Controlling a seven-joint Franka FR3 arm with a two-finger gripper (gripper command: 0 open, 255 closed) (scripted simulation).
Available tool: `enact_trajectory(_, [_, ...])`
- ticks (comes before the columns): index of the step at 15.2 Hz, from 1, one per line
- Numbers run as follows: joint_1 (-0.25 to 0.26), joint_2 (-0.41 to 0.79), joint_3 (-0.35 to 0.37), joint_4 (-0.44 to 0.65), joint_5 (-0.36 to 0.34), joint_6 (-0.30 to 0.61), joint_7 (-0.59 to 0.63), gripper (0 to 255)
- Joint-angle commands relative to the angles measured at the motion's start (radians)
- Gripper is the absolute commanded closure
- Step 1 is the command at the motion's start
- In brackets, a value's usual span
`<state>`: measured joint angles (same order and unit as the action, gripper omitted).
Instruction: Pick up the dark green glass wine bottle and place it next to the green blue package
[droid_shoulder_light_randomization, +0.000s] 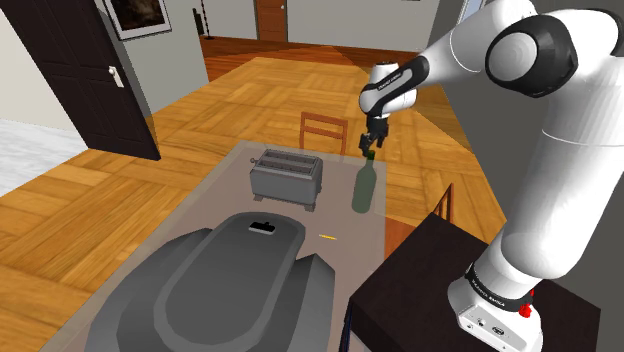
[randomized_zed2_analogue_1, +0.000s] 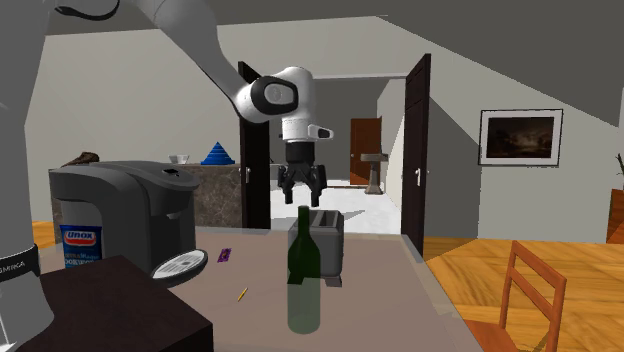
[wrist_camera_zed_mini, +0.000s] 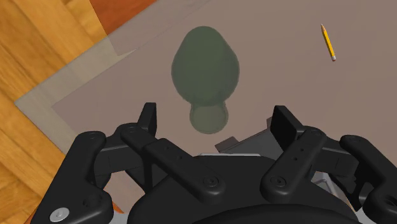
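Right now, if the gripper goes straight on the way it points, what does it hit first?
Probably the green bottle: it stands upright just below the open gripper, neck lined up with the gap.

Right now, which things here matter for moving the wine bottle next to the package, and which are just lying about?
Belongs to the job:
dark green wine bottle
hand, open, above the bottle
blue and white Unox package, partly hidden by the coffee machine

Just lying about:
toaster
coffee machine
pencil
wooden chair
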<state>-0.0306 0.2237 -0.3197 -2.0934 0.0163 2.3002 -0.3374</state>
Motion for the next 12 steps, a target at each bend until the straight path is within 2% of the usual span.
enact_trajectory(1, [-0.005,0.023,0.002,0.000,0.010,0.023,-0.009,0])
enact_trajectory(5, [-0.012,0.065,0.008,-0.014,0.027,0.076,-0.021,0])
enact_trajectory(12, [-0.012,0.065,0.008,-0.014,0.027,0.076,-0.021,0])
